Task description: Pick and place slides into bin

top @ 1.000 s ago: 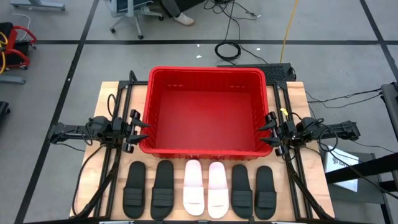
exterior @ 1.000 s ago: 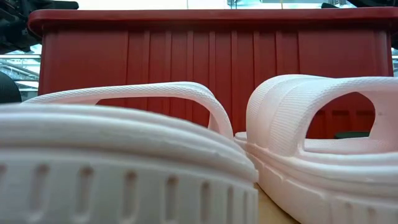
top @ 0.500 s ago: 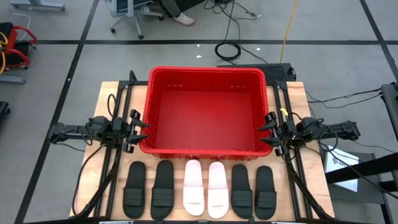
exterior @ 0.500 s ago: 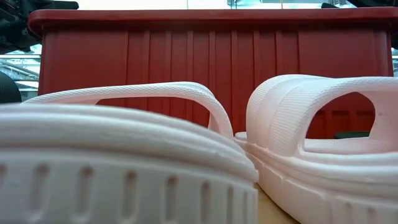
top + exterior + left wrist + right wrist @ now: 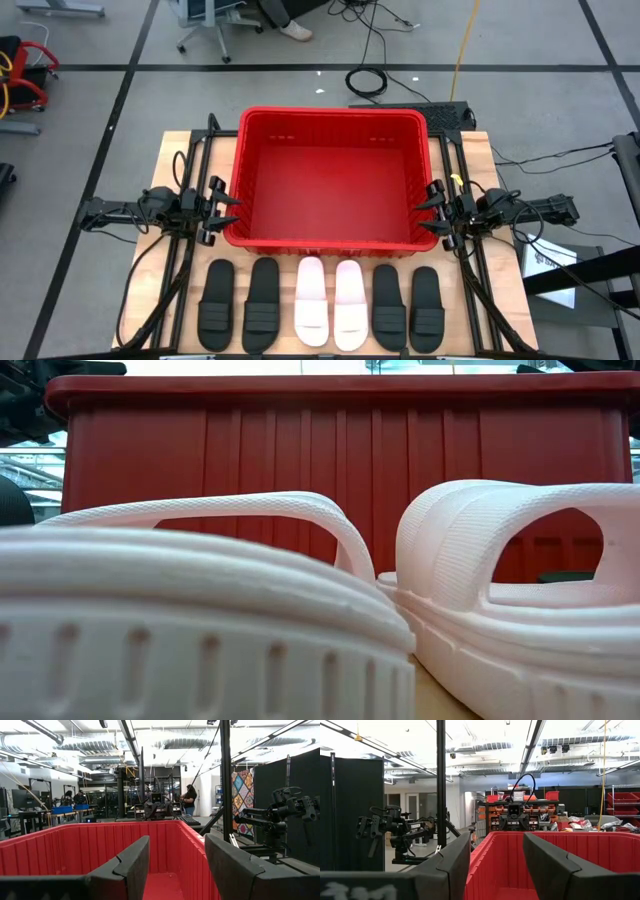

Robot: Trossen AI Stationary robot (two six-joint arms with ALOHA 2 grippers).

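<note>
Left gripper (image 5: 228,210) and right gripper (image 5: 428,209) flank the bin (image 5: 330,125), both spread open, empty; six slides (image 5: 324,302) lie below them.

Ribbed red plastic bin (image 5: 330,235), textured matt foam-like slides (image 5: 311,300), pale wooden table (image 5: 168,165).

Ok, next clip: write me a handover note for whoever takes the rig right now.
Left pincer: open, empty, parked at the bin's left wall.
Right pincer: open, empty, parked at the bin's right wall.
Bin: red, mid-table, nothing inside.
Slides: all six in a row on the table in front of the bin, two black on the left, two pale in the middle, two black on the right.
Done: nothing yet.
Left: pick all six and drop them in.
</note>
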